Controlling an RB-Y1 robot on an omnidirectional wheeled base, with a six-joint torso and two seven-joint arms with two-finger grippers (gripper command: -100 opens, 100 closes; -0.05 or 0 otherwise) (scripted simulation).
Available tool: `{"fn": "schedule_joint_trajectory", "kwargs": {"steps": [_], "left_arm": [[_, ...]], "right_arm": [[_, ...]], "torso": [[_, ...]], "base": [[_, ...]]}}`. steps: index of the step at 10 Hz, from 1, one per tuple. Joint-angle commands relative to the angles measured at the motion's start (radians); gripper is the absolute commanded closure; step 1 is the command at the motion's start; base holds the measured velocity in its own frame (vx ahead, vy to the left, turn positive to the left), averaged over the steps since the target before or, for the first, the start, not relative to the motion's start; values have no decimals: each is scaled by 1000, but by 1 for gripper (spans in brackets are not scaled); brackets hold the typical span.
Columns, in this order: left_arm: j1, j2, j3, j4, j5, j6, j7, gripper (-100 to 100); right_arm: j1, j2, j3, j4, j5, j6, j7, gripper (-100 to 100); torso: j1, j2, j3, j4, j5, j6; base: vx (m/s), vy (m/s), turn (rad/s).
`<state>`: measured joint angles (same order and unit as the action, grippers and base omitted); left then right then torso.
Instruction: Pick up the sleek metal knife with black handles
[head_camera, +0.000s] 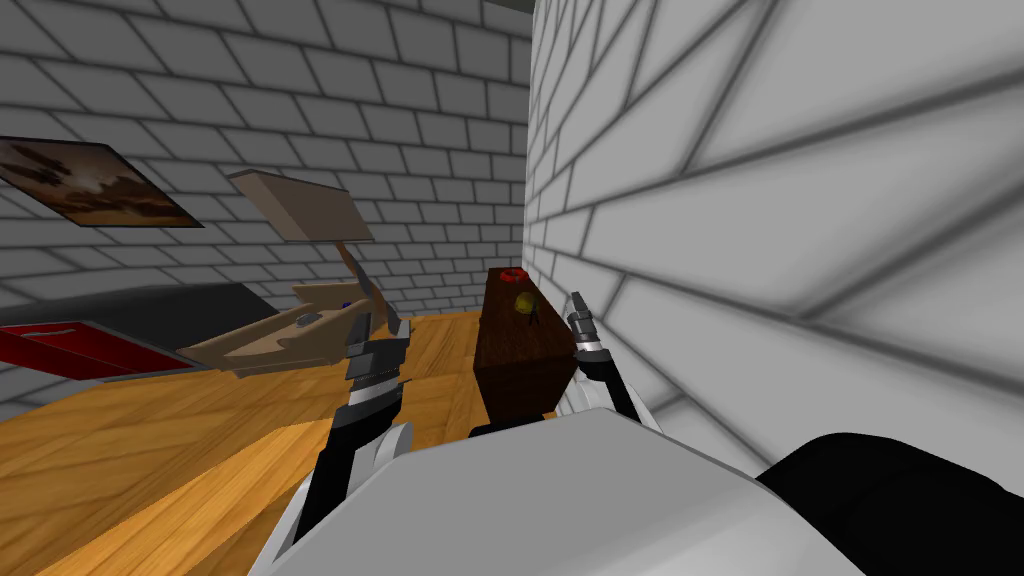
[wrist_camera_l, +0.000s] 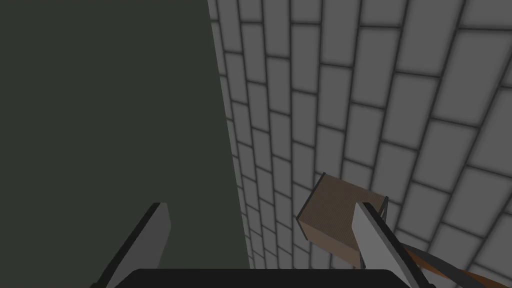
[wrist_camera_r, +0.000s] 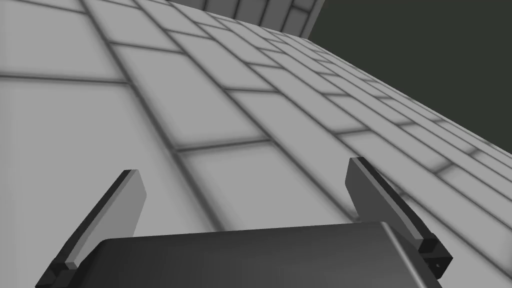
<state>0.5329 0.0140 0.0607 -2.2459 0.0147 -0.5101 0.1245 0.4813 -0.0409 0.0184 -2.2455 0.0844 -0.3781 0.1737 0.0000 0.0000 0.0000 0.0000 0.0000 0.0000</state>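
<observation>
A narrow dark brown table (head_camera: 520, 360) stands ahead against the brick wall. On its top lie a red ring (head_camera: 513, 272), a yellow object (head_camera: 523, 299) and a small dark thin item (head_camera: 535, 316) that may be the knife; it is too small to tell. My right gripper (head_camera: 578, 308) is raised by the table's right edge, close to the wall; its wrist view shows my right gripper (wrist_camera_r: 245, 195) open and empty. My left gripper (head_camera: 378, 326) hangs left of the table, and in its wrist view my left gripper (wrist_camera_l: 262, 235) is open with nothing between the fingers.
The light brick wall (head_camera: 760, 240) runs close along my right. Left of the table stands tan furniture (head_camera: 270, 340) with a tan box (head_camera: 300, 205) on a slanted stalk; the tan box (wrist_camera_l: 335, 217) is far beyond my left fingers. A red and dark piece (head_camera: 70, 345) sits far left on the wood floor (head_camera: 150, 450).
</observation>
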Motion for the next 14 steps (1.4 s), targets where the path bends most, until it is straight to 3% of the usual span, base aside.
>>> {"fn": "schedule_joint_trajectory", "kwargs": {"steps": [1,7,14], "left_arm": [[0,0,0,0,0,0,0,0],[0,0,0,0,0,0,0,0],[0,0,0,0,0,0,0,0]], "right_arm": [[1,-7,-2,2,0,2,0,-100],[40,-135,-52,77,7,66,-10,-100],[112,-297,-133,205,11,167,-35,-100]], "torso": [[0,0,0,0,0,0],[9,3,2,1,2,0],[15,6,3,1,4,0]], "base": [[-2,7,25],[-41,115,77],[-63,214,111]]}}
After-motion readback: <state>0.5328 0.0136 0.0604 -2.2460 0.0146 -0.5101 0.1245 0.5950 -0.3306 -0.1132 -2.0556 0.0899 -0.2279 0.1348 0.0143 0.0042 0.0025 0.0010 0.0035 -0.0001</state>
